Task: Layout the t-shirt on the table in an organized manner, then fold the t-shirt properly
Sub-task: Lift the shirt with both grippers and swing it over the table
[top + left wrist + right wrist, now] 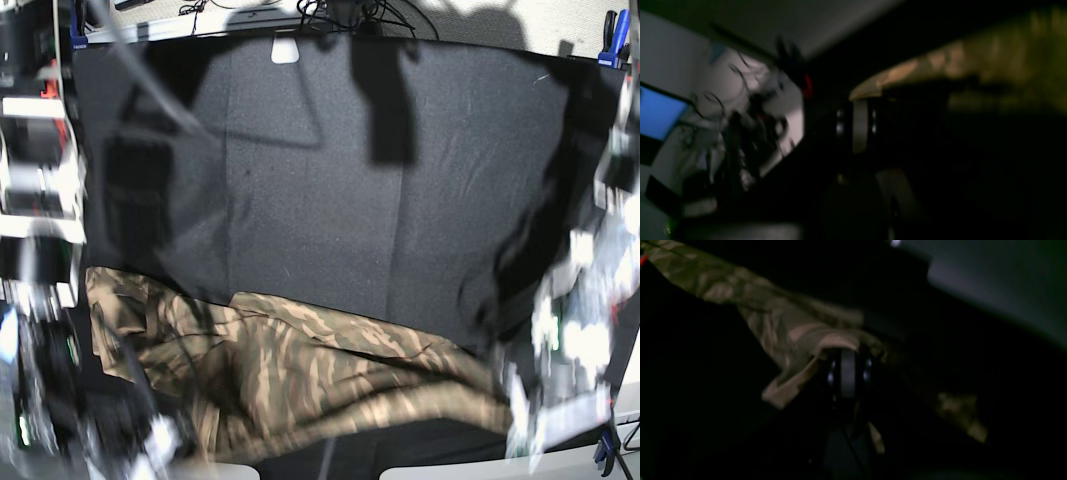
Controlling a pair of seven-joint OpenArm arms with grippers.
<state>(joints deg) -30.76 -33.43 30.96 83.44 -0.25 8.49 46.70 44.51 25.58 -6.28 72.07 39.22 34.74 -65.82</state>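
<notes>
**Both grippers pinched on the shirt, cloth stretched along the near edge**

Along the near edge of the table (320, 180), the t-shirt (300, 370) lies in a long rumpled band, running from one side of the base view to the other. That is the axis that matters: the shirt's length spans the gap between the two arms, one end toward each.

At the base view's left, the right gripper (847, 355) has its jaws together on a bunched fold of camouflage cloth, which drapes over the fingertips and trails away up and to the left in the wrist view. On the other side, the left gripper (860, 103) is likewise closed, with a cloth edge sitting right at its tip and running off to the right. Both wrist views are dark and smeared, so exactly which part of the shirt each holds, I can't tell.

My read: still the laying-out stage, nothing folded yet. Each arm is nearest its own end, so spreading means drawing the cloth up onto the open black surface beyond.
</notes>
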